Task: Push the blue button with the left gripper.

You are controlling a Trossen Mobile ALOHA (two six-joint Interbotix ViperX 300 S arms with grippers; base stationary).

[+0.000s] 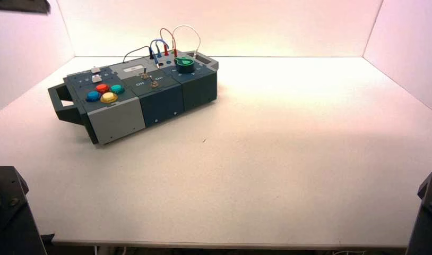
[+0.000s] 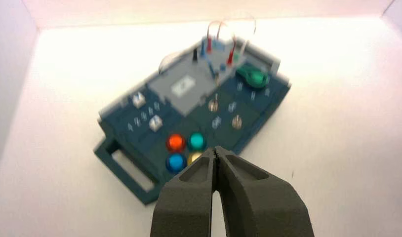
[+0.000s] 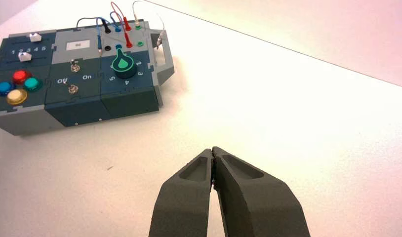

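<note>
The blue button is a small round dome at the near left corner of the dark blue-grey box, which stands turned at the table's back left. In the left wrist view the blue button lies just beside my left gripper, which is shut and empty and hangs well short of the box, partly hiding the yellow button. My right gripper is shut on nothing over bare table, far from the box. Neither gripper shows in the high view.
Red, teal and yellow buttons surround the blue one. Two white sliders, two toggle switches, a green knob and looped wires fill the box top. A handle juts out left.
</note>
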